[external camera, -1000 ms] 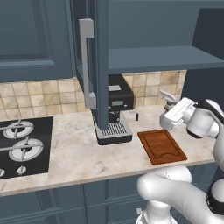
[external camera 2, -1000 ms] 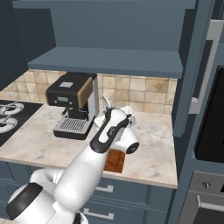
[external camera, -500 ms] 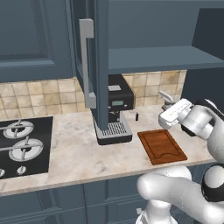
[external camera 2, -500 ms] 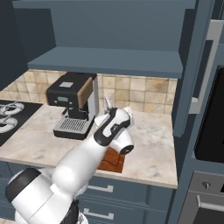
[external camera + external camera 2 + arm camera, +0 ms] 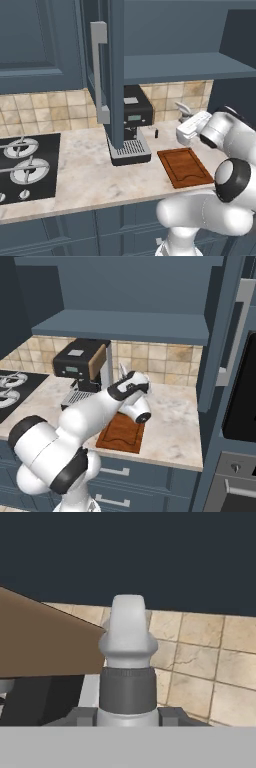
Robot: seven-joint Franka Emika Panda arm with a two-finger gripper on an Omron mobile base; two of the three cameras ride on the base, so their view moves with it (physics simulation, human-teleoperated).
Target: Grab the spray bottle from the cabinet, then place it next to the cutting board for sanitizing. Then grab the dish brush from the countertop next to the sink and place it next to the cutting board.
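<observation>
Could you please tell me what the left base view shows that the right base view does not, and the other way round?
The left base view alone takes in the open cabinet door edge-on with its long grey handle, and two hob burners. The right base view alone takes in the oven front at the right. Both share the coffee machine, the cutting board on the countertop, the empty cabinet shelf and the spray bottle carried above the counter.
</observation>
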